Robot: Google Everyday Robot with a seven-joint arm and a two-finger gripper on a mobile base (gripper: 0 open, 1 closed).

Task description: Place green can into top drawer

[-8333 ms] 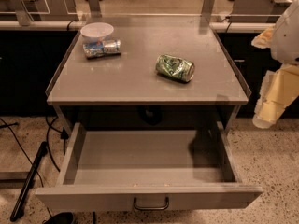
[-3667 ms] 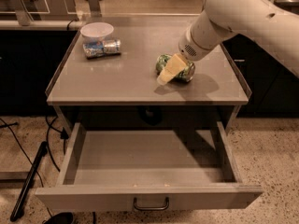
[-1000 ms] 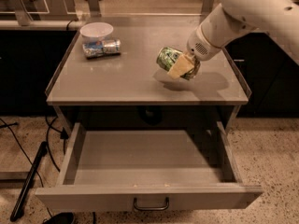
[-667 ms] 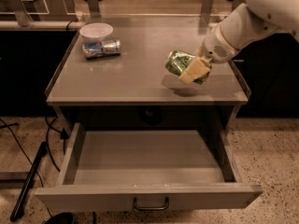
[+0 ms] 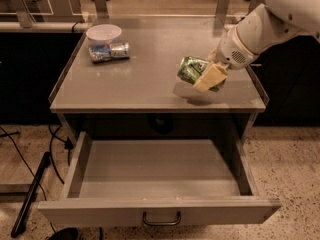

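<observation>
The green can (image 5: 189,69) is dented and shiny, held lying on its side in the air above the right part of the grey table top (image 5: 145,79). My gripper (image 5: 206,75) is shut on the green can, its cream fingers (image 5: 210,77) clamped across it, with the white arm coming in from the upper right. The can's shadow falls on the table top below it. The top drawer (image 5: 155,211) is pulled wide open below the table, grey and hollow inside, with a small dark handle (image 5: 161,219) at the centre of its front panel.
A blue-and-silver can (image 5: 109,51) lies on its side at the back left of the table top, with a white bowl (image 5: 103,34) behind it. Dark cables and a black bar (image 5: 30,194) lie on the speckled floor at left. Railings stand behind the table.
The can lay on the table; my gripper closed on it and lifted it. Over the last second it has moved right and toward the front edge, still held.
</observation>
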